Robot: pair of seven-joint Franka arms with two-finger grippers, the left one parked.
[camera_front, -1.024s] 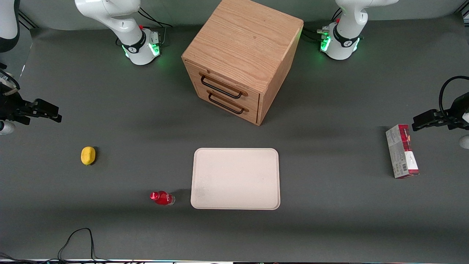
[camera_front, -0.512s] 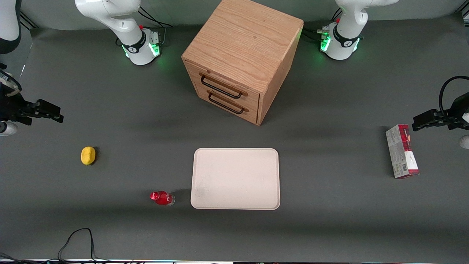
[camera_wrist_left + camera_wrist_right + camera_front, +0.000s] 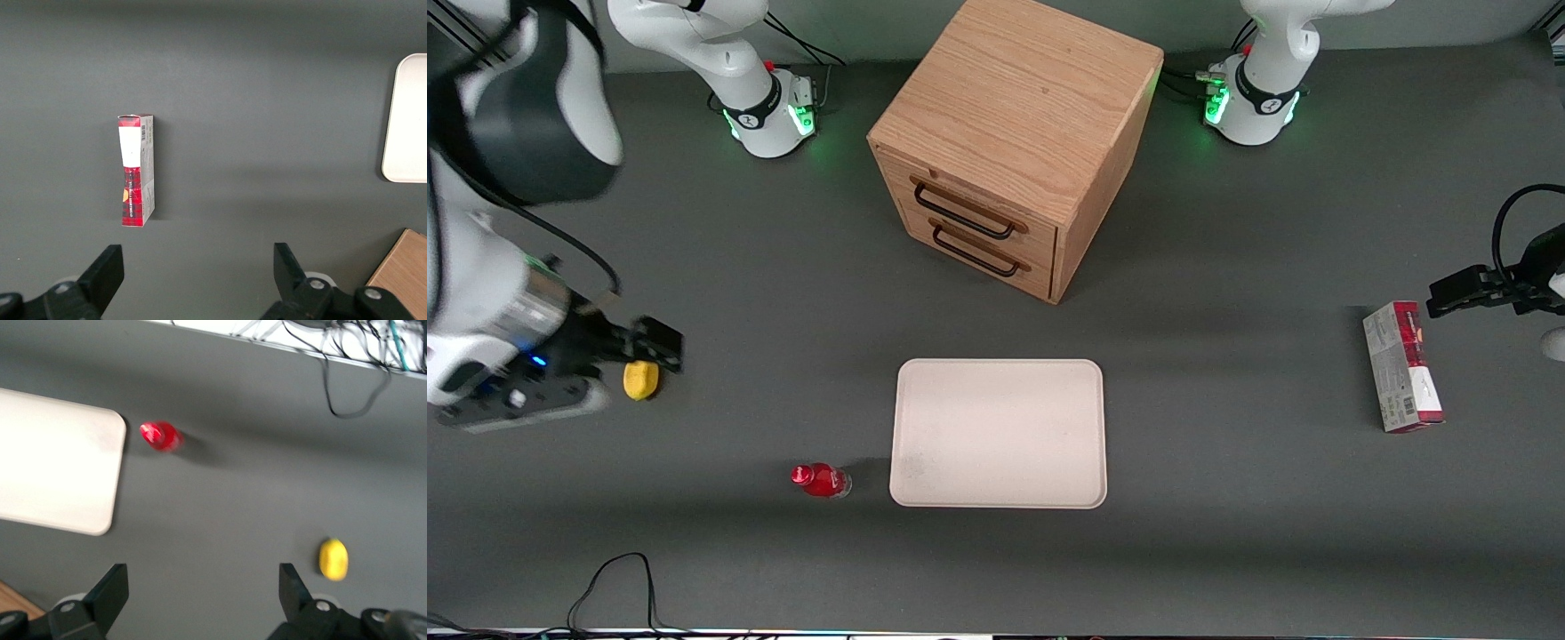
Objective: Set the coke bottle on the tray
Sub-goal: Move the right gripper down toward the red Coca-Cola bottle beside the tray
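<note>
The coke bottle, small and red with a red cap, stands on the dark mat beside the tray's corner nearest the front camera. The cream-white tray lies flat in front of the wooden cabinet, with nothing on it. My gripper hangs above the mat at the working arm's end of the table, to the side of a yellow lemon and farther from the front camera than the bottle. Its fingers are open with nothing between them.
A yellow lemon lies to the side of my gripper. The wooden drawer cabinet stands farther from the front camera than the tray. A red-and-grey carton lies toward the parked arm's end. A black cable loops near the table's front edge.
My right arm has swung in from the table's edge toward the middle and nearer the front camera; the gripper now hangs to the side of the lemon. Bottle and tray have not moved.
</note>
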